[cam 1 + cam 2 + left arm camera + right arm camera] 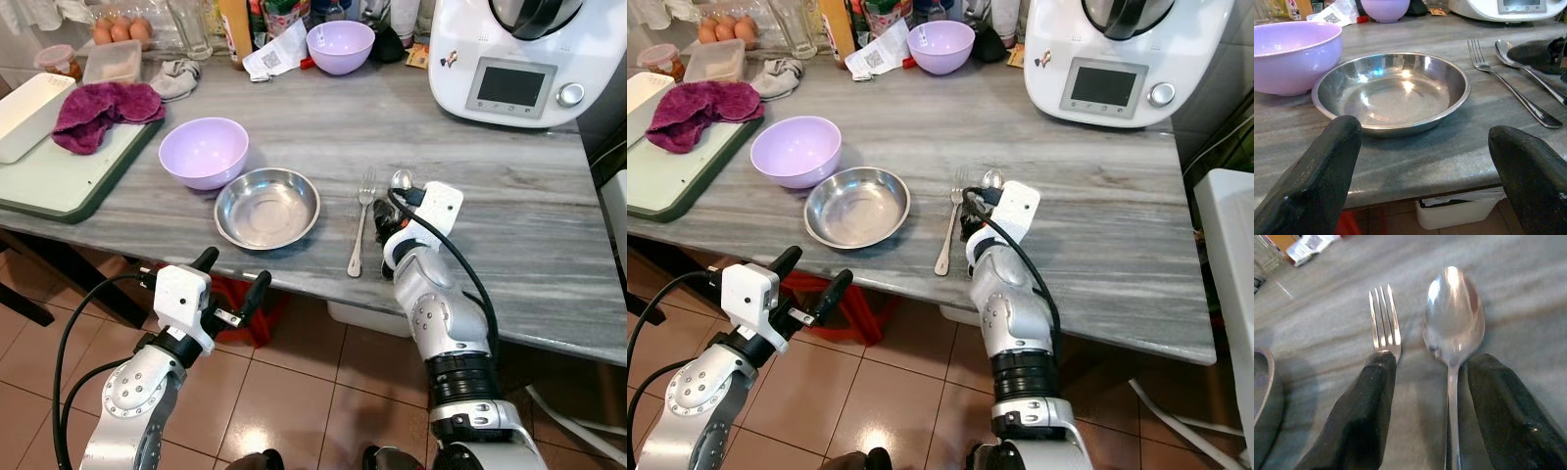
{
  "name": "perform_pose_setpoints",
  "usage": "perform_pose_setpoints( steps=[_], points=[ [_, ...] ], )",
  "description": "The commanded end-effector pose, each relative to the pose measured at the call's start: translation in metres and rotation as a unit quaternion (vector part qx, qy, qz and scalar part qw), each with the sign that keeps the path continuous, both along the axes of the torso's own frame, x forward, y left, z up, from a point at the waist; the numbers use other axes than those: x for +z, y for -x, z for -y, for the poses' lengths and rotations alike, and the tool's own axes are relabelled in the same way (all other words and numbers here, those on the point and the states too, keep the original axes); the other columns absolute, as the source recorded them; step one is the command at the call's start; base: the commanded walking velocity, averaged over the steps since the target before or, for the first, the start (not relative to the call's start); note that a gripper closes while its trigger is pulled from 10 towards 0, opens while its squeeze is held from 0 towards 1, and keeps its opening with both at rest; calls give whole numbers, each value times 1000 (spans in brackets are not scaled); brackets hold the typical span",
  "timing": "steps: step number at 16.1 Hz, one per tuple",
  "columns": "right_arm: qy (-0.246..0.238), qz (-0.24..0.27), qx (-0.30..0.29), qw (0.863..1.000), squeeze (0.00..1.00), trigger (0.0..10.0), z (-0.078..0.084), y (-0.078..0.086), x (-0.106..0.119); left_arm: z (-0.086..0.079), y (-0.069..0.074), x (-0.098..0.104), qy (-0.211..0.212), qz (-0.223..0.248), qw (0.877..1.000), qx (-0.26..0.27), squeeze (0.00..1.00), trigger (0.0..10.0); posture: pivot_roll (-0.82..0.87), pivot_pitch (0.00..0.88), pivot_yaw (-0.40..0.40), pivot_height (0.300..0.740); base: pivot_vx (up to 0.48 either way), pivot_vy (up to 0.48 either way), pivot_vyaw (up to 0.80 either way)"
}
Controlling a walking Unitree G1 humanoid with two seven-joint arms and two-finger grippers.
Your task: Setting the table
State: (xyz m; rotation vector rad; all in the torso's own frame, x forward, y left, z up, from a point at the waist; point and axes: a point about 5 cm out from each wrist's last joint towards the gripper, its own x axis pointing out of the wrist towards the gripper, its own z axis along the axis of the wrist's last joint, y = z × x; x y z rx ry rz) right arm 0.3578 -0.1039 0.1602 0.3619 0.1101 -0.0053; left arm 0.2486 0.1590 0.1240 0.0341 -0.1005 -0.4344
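Your right pincer (1422,406) is low over the grey worktop (509,206), with its two black fingers (1359,416) apart and the spoon (1452,323) lying between them. You can see the handle of the spoon running down the gap, close to one finger, but the fingers are not pressed on it. The fork (360,223) lies on the worktop just beside the spoon, on the robot's left of it, and one finger covers part of its handle in the right wrist view.

Your left pincer (231,283) hangs in front of the worktop edge, above the level of the surface, and its fingers (1322,176) are wide apart with nothing between them. It points toward the steel plate (266,207), which sits near the front edge, to the left of the fork. A lilac bowl (204,152) stands touching or almost touching the plate on its far left side.

Farther back you find a second lilac bowl (340,46), a white kitchen machine (509,59) on the right, and a green board (59,181) with a purple cloth (103,111) on the left.
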Motion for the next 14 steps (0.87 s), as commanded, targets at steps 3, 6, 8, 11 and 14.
perform_pose_setpoints(
  steps=[3,6,8,11,14],
  points=[
    [58,63,1,996,1000,10000,2,3,18,-2,1,-1,-2,-3,1000,-5,0,10000,-71,193,56,740,0,0,0],
    [111,87,-28,990,1000,10000,22,9,17,1,5,2,16,4,999,-28,0,10000,-74,192,53,740,0,0,0],
    [131,87,-41,987,1000,10000,31,11,14,3,5,2,20,1,999,-44,0,10000,-79,192,53,740,0,0,0],
    [151,93,-55,983,1000,10000,37,12,15,7,7,8,38,8,997,-72,0,10000,-83,190,50,740,0,0,0],
    [176,102,-69,977,1000,10000,47,14,15,15,12,15,47,10,992,-117,0,10000,-87,188,44,740,0,0,0]
  ],
)
